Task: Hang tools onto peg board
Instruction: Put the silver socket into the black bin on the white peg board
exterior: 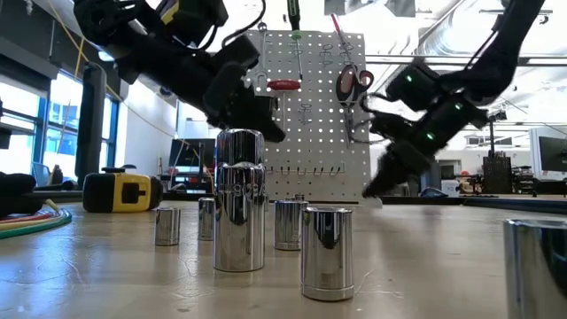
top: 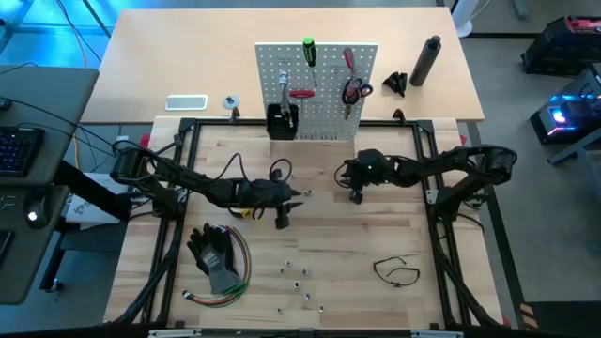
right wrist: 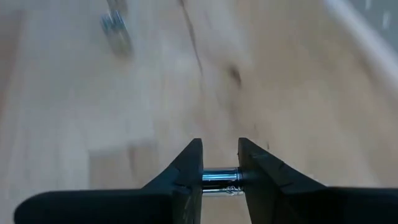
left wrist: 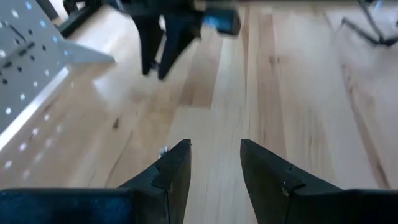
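White perforated square peg board (top: 319,89) upright at worktop's far edge, small black bin (top: 282,120) on front. Hung on it: green-handled screwdriver (top: 308,52), red-handled screwdriver (top: 348,60), red-handled scissors (top: 354,91). Small shiny metal sockets (top: 302,282) scattered upright on near worktop. Pair of black-framed glasses at right. Yellow tape measure (exterior: 122,190) at left.

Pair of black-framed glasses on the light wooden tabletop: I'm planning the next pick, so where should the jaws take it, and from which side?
Probably from straight above, pinching one temple arm. The pair of black-framed glasses rests on the light wooden tabletop, which looks too low for a side approach. The jaws should straddle that arm crosswise.
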Robot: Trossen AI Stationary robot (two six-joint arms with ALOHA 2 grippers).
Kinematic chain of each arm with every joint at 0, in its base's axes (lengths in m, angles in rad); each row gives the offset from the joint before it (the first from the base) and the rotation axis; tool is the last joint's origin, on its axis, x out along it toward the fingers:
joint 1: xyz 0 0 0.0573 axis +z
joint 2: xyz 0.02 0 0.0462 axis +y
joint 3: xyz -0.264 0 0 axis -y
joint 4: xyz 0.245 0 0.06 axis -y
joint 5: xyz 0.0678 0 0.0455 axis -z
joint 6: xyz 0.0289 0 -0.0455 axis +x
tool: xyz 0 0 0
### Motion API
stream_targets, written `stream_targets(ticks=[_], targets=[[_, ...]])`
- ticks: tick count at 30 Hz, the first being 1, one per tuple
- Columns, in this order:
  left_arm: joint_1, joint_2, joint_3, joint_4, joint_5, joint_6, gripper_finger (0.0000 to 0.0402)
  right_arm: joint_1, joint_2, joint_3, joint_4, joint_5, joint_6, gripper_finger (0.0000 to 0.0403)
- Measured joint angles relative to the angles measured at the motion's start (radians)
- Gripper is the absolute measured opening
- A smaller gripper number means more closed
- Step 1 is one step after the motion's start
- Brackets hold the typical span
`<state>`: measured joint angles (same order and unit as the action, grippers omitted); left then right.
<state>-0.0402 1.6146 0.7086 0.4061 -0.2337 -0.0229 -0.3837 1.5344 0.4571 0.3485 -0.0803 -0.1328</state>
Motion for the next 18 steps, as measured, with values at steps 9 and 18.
stream_targets(ticks=[9,18], targets=[[-0.003,0.0,0.0,-0.128,0.0,-0.028,0.0133,0.072,-0.001,0.206,-0.003,-0.002,-0.059,0.007],[-0.023,0.0,0.0,-0.23,-0.041,-0.029,0.0133,0.103,-0.003,0.48,-0.101,-0.003,-0.185,0.007]])
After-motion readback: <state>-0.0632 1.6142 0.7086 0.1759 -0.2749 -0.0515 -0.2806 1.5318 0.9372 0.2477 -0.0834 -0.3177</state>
